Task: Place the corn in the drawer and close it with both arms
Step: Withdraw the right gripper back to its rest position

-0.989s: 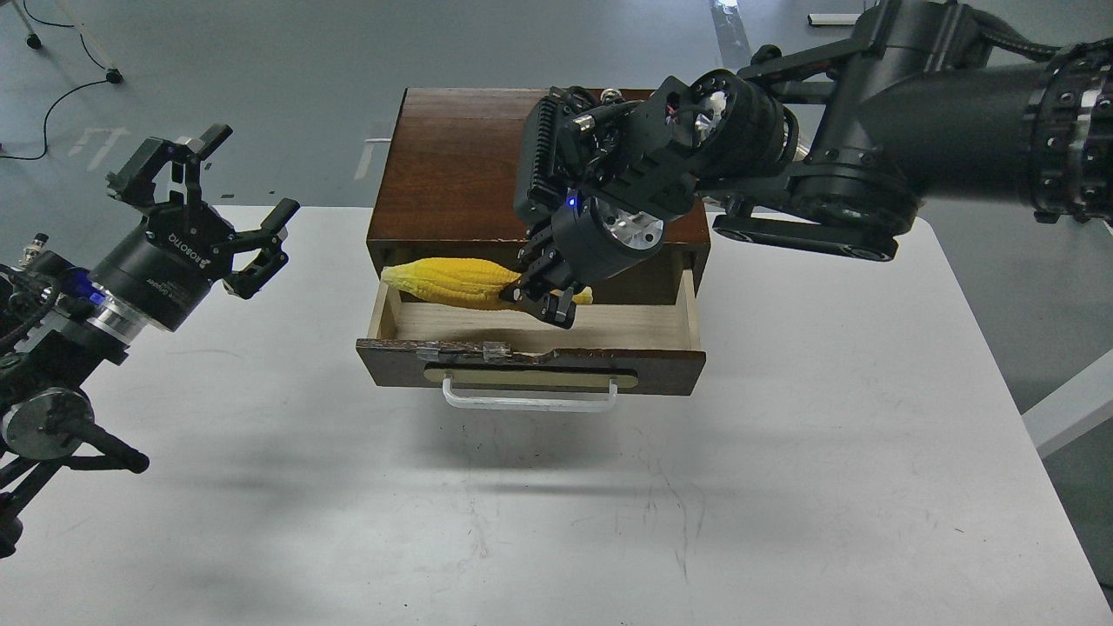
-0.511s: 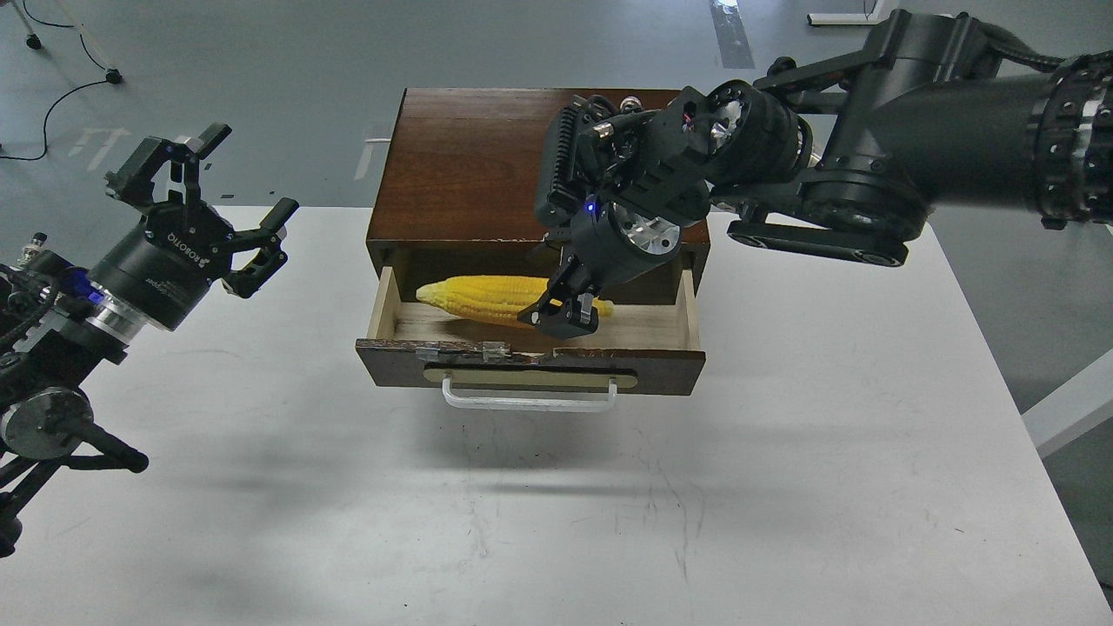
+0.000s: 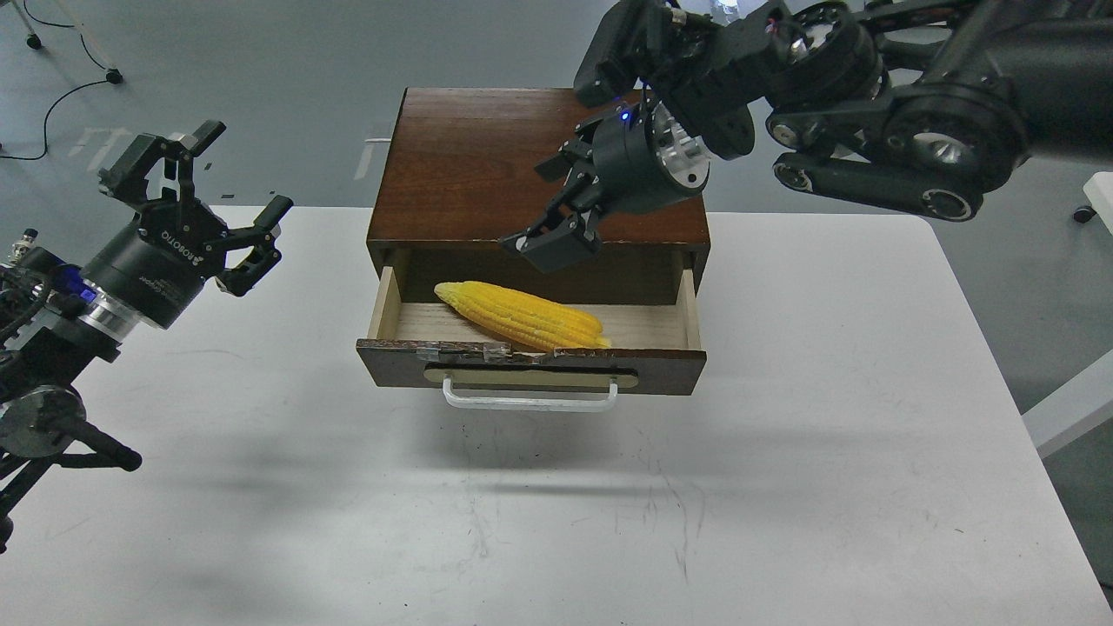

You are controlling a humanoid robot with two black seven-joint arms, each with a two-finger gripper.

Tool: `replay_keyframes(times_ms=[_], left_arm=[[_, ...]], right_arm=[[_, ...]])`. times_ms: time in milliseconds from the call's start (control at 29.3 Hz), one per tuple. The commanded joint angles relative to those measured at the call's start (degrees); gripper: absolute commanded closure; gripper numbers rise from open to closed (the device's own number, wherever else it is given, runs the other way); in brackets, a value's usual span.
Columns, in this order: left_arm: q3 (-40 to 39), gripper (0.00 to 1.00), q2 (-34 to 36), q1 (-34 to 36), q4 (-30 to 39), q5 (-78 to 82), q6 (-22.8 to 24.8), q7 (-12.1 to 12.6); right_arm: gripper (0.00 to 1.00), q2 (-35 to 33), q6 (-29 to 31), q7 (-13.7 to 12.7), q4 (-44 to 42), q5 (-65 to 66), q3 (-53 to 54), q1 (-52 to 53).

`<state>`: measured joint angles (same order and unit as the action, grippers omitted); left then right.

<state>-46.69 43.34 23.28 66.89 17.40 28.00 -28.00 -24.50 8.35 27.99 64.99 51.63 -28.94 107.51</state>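
The yellow corn (image 3: 522,315) lies inside the open drawer (image 3: 530,363) on its pale wood floor, tip pointing left, thick end near the drawer front. The drawer is pulled out of the dark brown cabinet (image 3: 487,165), with its white bar handle (image 3: 529,400) facing me. My right gripper (image 3: 556,228) hangs above the drawer's back edge, above the corn, open and empty. My left gripper (image 3: 204,204) is open and empty, held above the table well left of the cabinet.
The cabinet stands at the far middle of the white table (image 3: 783,487). The right arm's thick links (image 3: 878,148) reach over the cabinet's right rear. Grey floor with a cable lies beyond the table.
The right gripper let go of the corn and rose up and back out of the drawer. The corn settled onto the drawer floor. The left arm barely moved.
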Motion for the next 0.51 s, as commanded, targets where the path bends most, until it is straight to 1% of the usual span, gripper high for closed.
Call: replay_keyframes(times_ms=[0, 34, 68, 102, 170, 239, 273, 307, 341, 375, 409, 477], left_arm=[[0.11, 0.01, 0.07, -0.08, 0.00, 0.00, 0.00, 0.00], [0.11, 0.01, 0.07, -0.08, 0.00, 0.00, 0.00, 0.00], [0.20, 0.01, -0.01, -0.08, 0.00, 0.00, 0.00, 0.00], [0.29, 0.01, -0.10, -0.08, 0.00, 0.00, 0.00, 0.00], [0.29, 0.01, -0.37, -0.08, 0.00, 0.09, 0.00, 0.00], [0.37, 0.01, -0.45, -0.08, 0.00, 0.52, 0.00, 0.00], [0.37, 0.01, -0.45, -0.08, 0.00, 1.48, 0.00, 0.00], [0.29, 0.01, -0.37, -0.08, 0.00, 2.01, 0.00, 0.00], [0.11, 0.01, -0.37, -0.08, 0.00, 2.98, 0.00, 0.00], [0.02, 0.01, -0.28, -0.08, 0.00, 3.33, 0.00, 0.00], [0.02, 0.01, -0.10, 0.01, 0.00, 3.95, 0.00, 0.00], [-0.06, 0.01, 0.16, 0.18, 0.00, 4.30, 0.00, 0.00]], right_arm=[[0.02, -8.53, -0.09, 0.01, -0.04, -14.52, 7.29, -8.09], [0.03, -10.28, 0.00, 0.01, -0.12, -17.15, 9.93, -10.81], [0.02, -12.91, 0.00, 0.01, -0.30, -20.49, 14.48, -15.79], [0.02, -13.89, -0.09, 0.01, -0.48, -21.56, 16.79, -18.28], [0.02, -16.18, -0.09, 0.01, -0.65, -23.42, 25.99, -29.32], [0.02, -16.71, -0.26, 0.01, -0.83, -23.95, 30.23, -35.15], [0.02, -16.89, -0.35, 0.01, -0.92, -24.12, 34.69, -40.23], [0.02, -16.89, -0.35, 0.01, -1.00, -24.12, 36.57, -42.89], [0.02, -16.81, -0.44, 0.01, -1.27, -24.12, 39.89, -48.13], [0.02, -16.72, -0.44, 0.01, -1.44, -24.12, 41.49, -50.62], [0.02, -16.20, -0.44, 0.01, -1.53, -24.12, 44.29, -55.52], [0.02, -15.75, -0.44, 0.01, -1.79, -24.04, 47.03, -60.38]])
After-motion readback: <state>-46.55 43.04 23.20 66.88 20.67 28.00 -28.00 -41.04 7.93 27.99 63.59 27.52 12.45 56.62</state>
